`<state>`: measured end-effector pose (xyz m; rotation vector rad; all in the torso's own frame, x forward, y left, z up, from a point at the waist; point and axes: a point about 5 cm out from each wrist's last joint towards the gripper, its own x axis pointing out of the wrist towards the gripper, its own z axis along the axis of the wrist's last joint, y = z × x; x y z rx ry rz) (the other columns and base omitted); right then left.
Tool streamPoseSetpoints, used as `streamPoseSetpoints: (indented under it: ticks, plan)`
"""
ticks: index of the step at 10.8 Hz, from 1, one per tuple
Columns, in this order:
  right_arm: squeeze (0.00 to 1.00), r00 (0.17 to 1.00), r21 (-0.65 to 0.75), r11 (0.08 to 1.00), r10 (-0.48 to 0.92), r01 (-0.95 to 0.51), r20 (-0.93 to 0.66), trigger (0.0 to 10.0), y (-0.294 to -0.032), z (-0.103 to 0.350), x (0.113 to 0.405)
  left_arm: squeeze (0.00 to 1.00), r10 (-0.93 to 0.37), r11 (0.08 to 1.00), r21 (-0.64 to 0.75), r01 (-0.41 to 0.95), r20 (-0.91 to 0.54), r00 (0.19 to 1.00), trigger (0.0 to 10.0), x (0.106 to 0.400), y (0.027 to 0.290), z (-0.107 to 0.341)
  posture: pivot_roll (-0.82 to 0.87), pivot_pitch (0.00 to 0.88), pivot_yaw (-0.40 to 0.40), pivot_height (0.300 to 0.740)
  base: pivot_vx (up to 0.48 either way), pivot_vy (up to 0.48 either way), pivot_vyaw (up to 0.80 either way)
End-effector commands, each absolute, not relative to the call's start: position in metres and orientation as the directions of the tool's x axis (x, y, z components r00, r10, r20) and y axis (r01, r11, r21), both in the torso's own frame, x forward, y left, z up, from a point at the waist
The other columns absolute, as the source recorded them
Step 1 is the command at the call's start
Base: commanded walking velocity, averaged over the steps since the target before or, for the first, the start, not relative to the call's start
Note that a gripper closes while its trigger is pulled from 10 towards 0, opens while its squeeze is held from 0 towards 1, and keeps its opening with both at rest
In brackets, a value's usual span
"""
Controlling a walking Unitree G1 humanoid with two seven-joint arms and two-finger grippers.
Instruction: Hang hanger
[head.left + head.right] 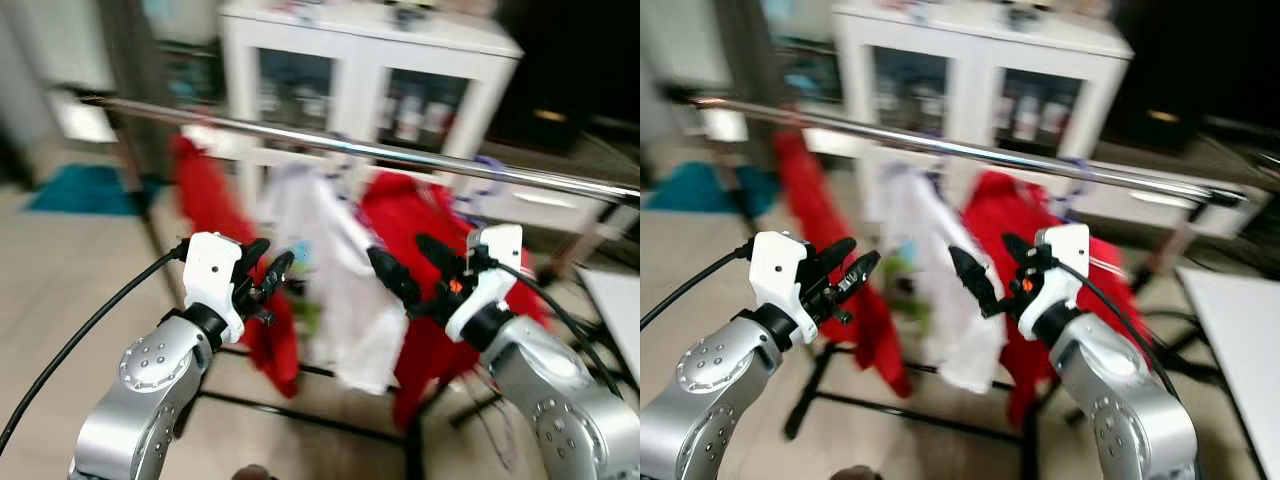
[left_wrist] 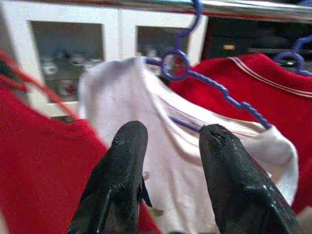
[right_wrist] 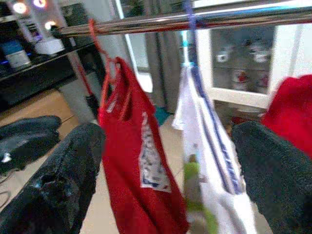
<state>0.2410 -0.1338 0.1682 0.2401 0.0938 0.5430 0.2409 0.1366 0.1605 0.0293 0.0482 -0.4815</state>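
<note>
Both pairs of black fingers are spread apart with nothing between them: left gripper [image 1: 268,272] sits lower left of centre in the head view, right gripper [image 1: 413,262] just right of centre, both raised in front of the clothes.

Task-wise it looks basically done to me. The purple hanger [image 2: 204,80] carrying the white shirt [image 1: 340,270] has its hook over the chrome rail [image 1: 400,153] that runs across the upper half of the frame, between the two red garments [image 1: 215,225]. Nothing left in either gripper (so maybe just backing off remains).

Rail is shiny round metal, hanger is thin notched plastic with a ring below the hook, shirts are soft and limp. White glass-front cabinet [image 1: 370,70] sits behind, upper centre.
</note>
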Motion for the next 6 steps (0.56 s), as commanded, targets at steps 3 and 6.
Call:
streamPoseSetpoints:
  ticks: [3,6]
  plan:
    - [1.0,0.907,0.235,0.887,0.419,-0.398,-0.046,10.0,-0.139,0.163,0.255,0.0,-0.45,0.89,0.063,0.452,-0.047,0.892,10.0,0.247,0.137,0.165,0.12,0.0,-0.052,0.74,0.195,0.0,0.27]
    - [1.0,0.93,0.23,0.907,0.367,-0.352,-0.027,10.0,-0.144,0.165,0.26,0.0,-0.465,0.883,0.057,0.467,-0.043,0.884,10.0,0.246,0.136,0.166,0.12,0.0,-0.049,0.74,0.394,0.0,0.44]
